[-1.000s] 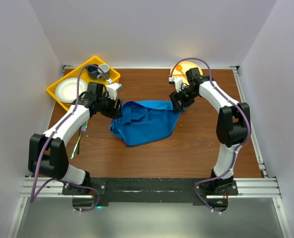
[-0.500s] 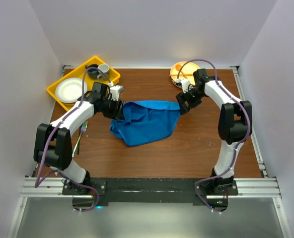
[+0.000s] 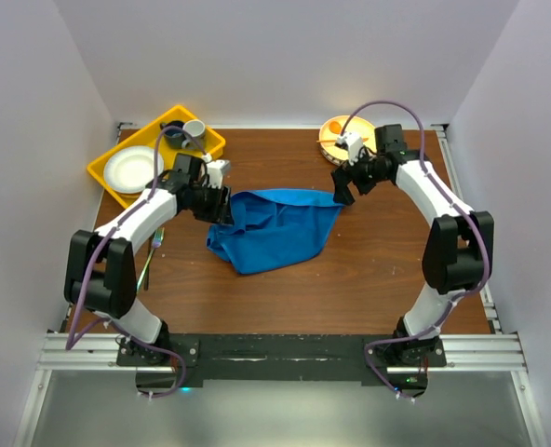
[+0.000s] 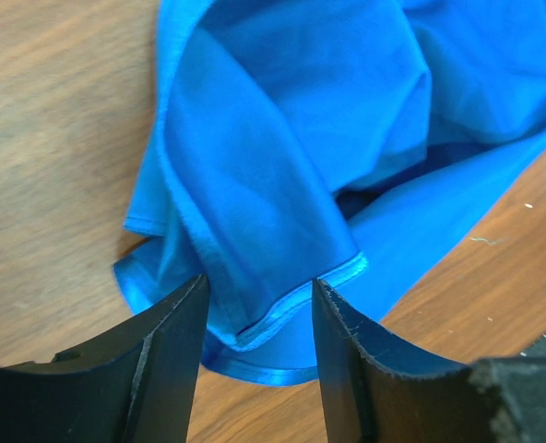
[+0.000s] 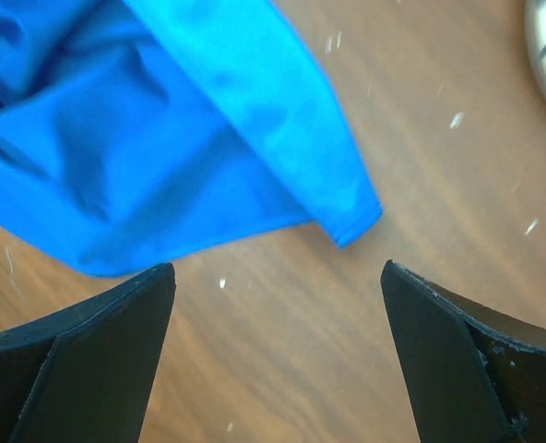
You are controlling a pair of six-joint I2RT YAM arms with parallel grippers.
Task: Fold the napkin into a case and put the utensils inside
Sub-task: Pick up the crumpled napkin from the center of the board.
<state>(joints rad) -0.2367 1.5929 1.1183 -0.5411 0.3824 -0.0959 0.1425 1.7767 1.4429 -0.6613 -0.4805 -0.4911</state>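
Note:
The blue napkin (image 3: 275, 228) lies rumpled and loosely doubled over on the middle of the brown table. My left gripper (image 3: 221, 207) is at its upper left corner. In the left wrist view the fingers (image 4: 176, 351) stand partly apart astride the hemmed corner (image 4: 282, 305), with a gap beside the cloth. My right gripper (image 3: 342, 186) hovers just right of the napkin, wide open and empty (image 5: 278, 351). The napkin's right corner (image 5: 347, 221) lies flat ahead of it. The shiny utensils (image 3: 149, 270) lie near the table's left edge, beside the left arm.
A yellow tray (image 3: 103, 172) at the back left carries a white plate (image 3: 132, 168), a cup (image 3: 194, 128) and a dark bowl (image 3: 173, 130). An orange plate (image 3: 336, 130) stands at the back right, behind the right gripper. Walls close in on both sides.
My right gripper has opened wide, let go of the napkin's right corner and risen a little. The left gripper narrowed a little and stayed at the left corner.

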